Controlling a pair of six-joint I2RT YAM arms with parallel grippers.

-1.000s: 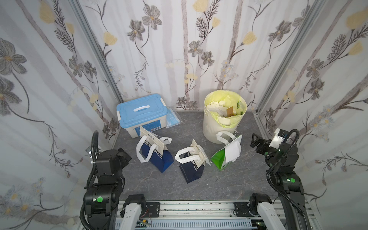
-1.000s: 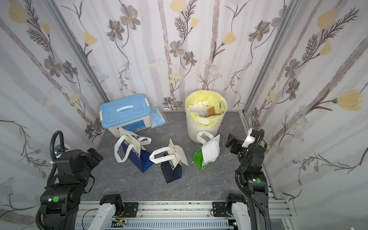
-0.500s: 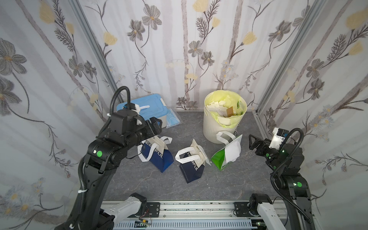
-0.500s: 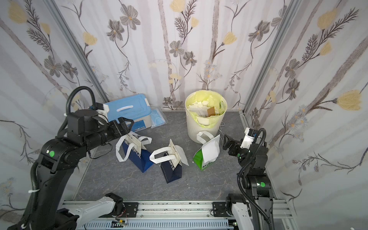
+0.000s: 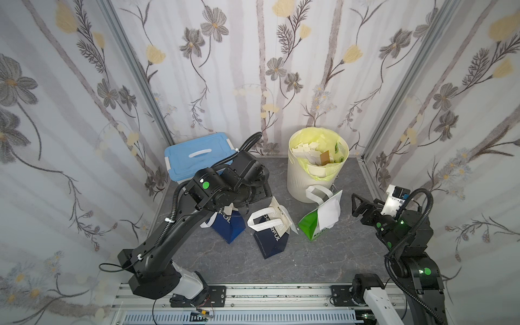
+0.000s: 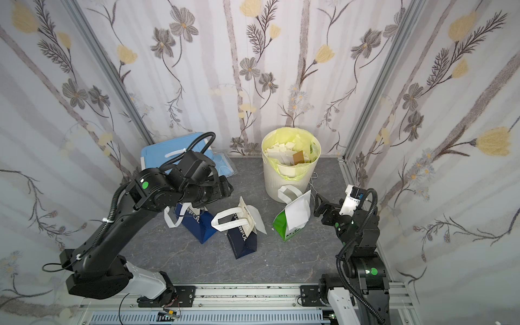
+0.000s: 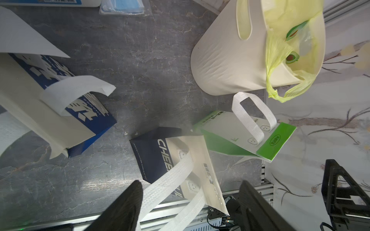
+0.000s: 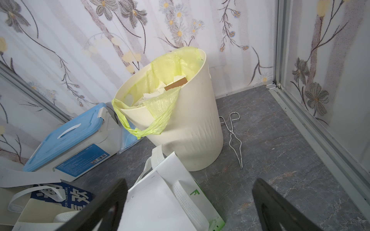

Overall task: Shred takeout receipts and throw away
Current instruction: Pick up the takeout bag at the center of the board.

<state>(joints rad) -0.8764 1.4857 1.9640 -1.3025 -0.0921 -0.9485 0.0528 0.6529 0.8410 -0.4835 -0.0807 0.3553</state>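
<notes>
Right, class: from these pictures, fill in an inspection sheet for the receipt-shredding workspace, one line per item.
Surface: grey marbled tabletop, bags scattered across it.
Job's things: white receipt against the green bag; second receipt at the top of the blue bag; third on the navy bag; cream bin holds paper scraps.
Clutter: blue-lidded box, mask packet, metal tongs beside the bin.
Grippers: left claw open, empty, above the bags; right claw open, empty, near the green bag.
Cables: black hoses along both arms; thin wire loop at the left base.
Surroundings: floral wall panels on three sides; metal rail in front.
</notes>
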